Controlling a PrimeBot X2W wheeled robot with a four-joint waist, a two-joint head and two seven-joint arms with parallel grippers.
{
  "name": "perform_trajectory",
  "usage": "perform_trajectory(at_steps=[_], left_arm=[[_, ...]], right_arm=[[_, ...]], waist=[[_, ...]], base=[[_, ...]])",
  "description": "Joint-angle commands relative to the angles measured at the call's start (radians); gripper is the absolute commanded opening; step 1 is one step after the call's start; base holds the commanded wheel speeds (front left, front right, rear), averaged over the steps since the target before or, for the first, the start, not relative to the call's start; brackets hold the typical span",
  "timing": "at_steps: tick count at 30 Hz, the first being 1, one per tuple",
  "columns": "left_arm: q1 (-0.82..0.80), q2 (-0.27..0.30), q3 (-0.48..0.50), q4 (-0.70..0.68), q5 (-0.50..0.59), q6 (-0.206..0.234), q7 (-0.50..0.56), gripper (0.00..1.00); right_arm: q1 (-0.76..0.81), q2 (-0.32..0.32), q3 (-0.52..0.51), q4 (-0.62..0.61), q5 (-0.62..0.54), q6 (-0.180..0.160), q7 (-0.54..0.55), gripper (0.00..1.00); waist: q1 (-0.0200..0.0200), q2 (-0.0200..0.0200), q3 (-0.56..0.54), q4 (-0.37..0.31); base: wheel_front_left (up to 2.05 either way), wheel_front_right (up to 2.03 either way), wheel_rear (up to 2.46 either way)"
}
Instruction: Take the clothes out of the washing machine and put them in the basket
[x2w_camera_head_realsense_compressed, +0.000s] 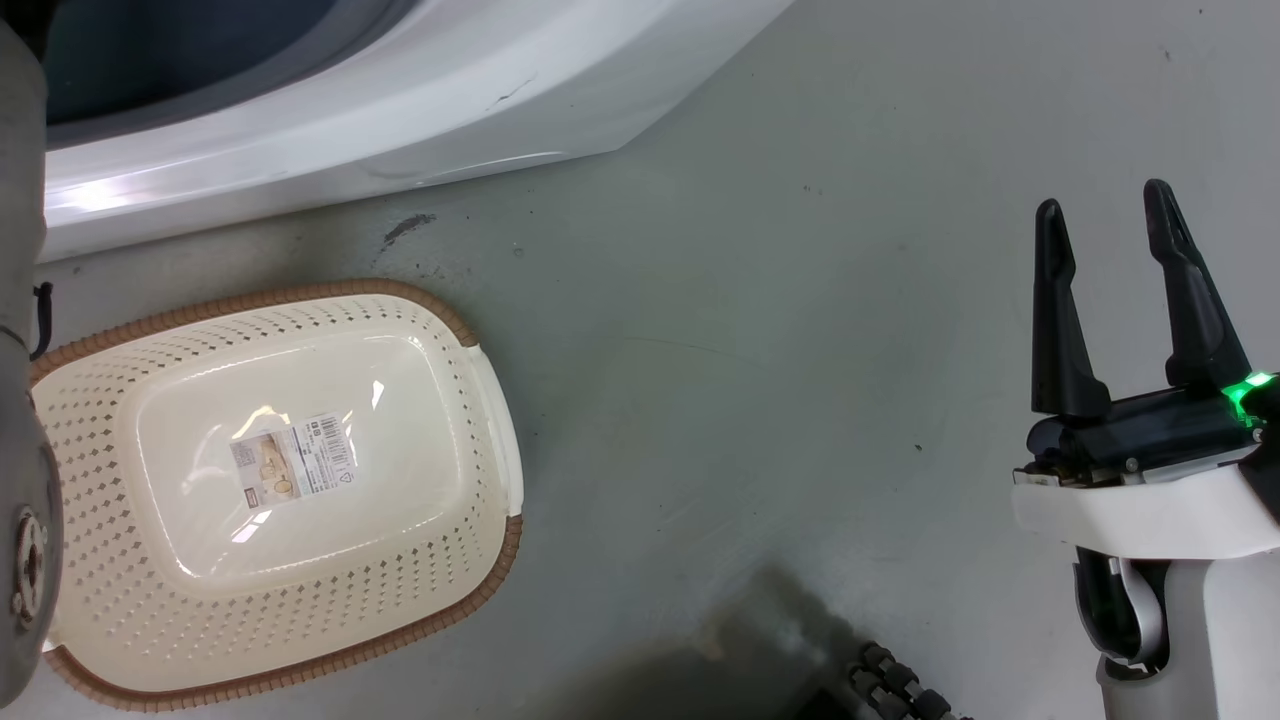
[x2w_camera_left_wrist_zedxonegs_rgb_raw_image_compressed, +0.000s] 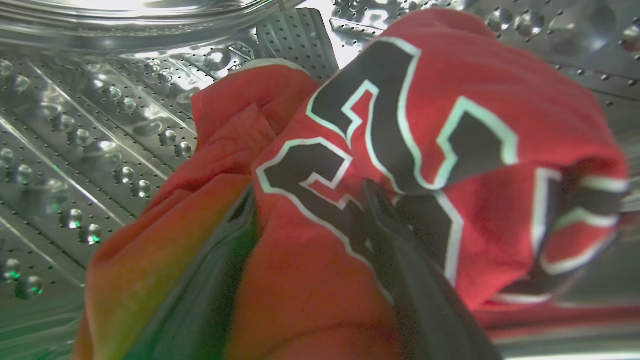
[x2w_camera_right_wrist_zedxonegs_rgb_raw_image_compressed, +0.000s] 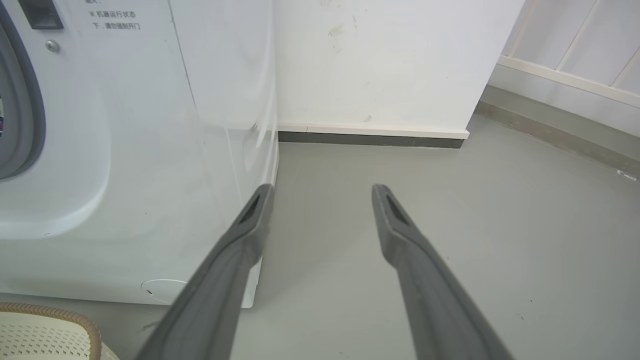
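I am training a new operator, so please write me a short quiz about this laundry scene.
1. True or false: the basket is empty.
2. Where is the red jersey? A: on a shelf. B: in the drum. C: in the basket.
3. Which gripper is open in the head view?
Key: 1 true; 2 B; 3 the right gripper.

From head, steeply down: floor (x2w_camera_head_realsense_compressed: 750, 400), basket (x2w_camera_head_realsense_compressed: 440, 560) lower left, washing machine (x2w_camera_head_realsense_compressed: 400, 110) upper left. From left wrist, inside drum (x2w_camera_left_wrist_zedxonegs_rgb_raw_image_compressed: 100, 150), close on clothes (x2w_camera_left_wrist_zedxonegs_rgb_raw_image_compressed: 500, 90). From right wrist, low, sharing washing machine, basket.
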Motion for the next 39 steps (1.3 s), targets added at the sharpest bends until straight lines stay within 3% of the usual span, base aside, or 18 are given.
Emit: perform_trajectory(at_steps=[1,2,3,4,9,21,32,39], left_arm=[[-0.006,0.002,-0.011,0.008,0.003,-0.002,0.007,1.00],[-0.002,-0.002,-0.015,0.010,-0.004,-0.002,0.011,1.00],[-0.001,-0.003,-0.018,0.010,-0.008,-0.002,0.011,0.90],[-0.002,-0.002,-0.019,0.011,-0.015,-0.002,0.006,0.00],[0.011,-0.002,-0.034,0.007,-0.043,-0.001,-0.020,0.00],[0.110,-0.041,-0.081,-0.026,-0.133,-0.001,-0.217,0.00],[0.303,-0.074,-0.213,-0.110,-0.257,-0.001,-0.406,0.00],[0.433,-0.048,-0.287,-0.223,-0.335,-0.001,-0.465,0.00]], right_arm=[[-0.019,0.002,0.001,-0.005,0.002,-0.001,-0.002,1.00],[-0.020,0.002,0.001,-0.005,0.003,-0.001,-0.002,1.00],[-0.021,0.002,0.001,-0.004,0.003,-0.001,-0.002,1.00],[-0.022,0.002,0.001,-0.004,0.003,-0.001,-0.002,1.00],[-0.019,0.002,0.001,0.000,-0.002,-0.001,-0.002,1.00],[0.009,0.001,-0.022,0.015,-0.033,-0.001,-0.002,1.00],[0.065,0.001,-0.033,0.045,-0.065,-0.001,-0.002,1.00],[0.112,0.001,-0.036,0.053,-0.083,-0.001,-0.002,1.00]], waist=[[-0.0001,0.0000,0.003,0.000],[-0.0001,0.0000,0.003,0.000],[-0.0001,0.0000,0.004,0.001],[-0.0001,0.0000,0.003,0.001],[-0.0001,0.0000,-0.009,0.008],[-0.0001,0.0000,-0.122,0.067],[-0.0001,0.0000,-0.278,0.144],[-0.0001,0.0000,-0.369,0.177]], base=[[0.00,0.00,0.00],[0.00,0.00,0.00],[0.00,0.00,0.00],[0.00,0.00,0.00],[0.00,0.00,0.00],[0.00,0.00,0.00],[0.00,0.00,0.00],[0.00,0.00,0.00]])
